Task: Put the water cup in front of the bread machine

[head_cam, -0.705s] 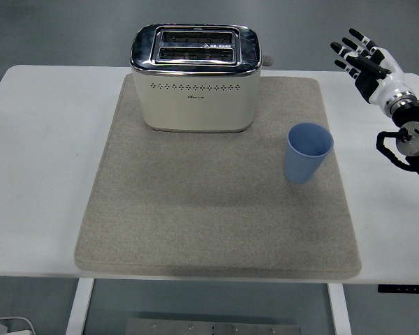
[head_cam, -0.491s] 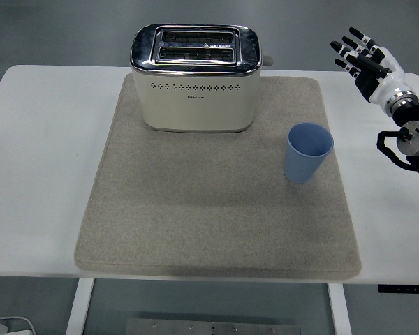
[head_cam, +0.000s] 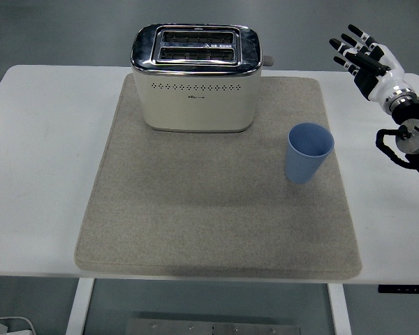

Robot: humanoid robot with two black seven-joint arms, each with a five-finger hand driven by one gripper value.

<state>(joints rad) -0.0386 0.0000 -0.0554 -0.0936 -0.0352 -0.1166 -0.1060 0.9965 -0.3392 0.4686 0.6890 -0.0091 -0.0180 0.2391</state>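
The white bench (head_cam: pixel 42 160) carries a grey mat (head_cam: pixel 195 216), and on the mat's far side stands the cream bread machine (head_cam: pixel 195 80). It bears a small dark mark below its row of holes, too small for me to read. The blue water cup (head_cam: pixel 309 152) stands upright on the mat's right part, nearer than the machine and to its right. It looks light, stiff and smooth, likely plastic, so I would wrap its wall at mid-height. My right robot hand (head_cam: pixel 366 61) hangs far right, fingers spread, empty.
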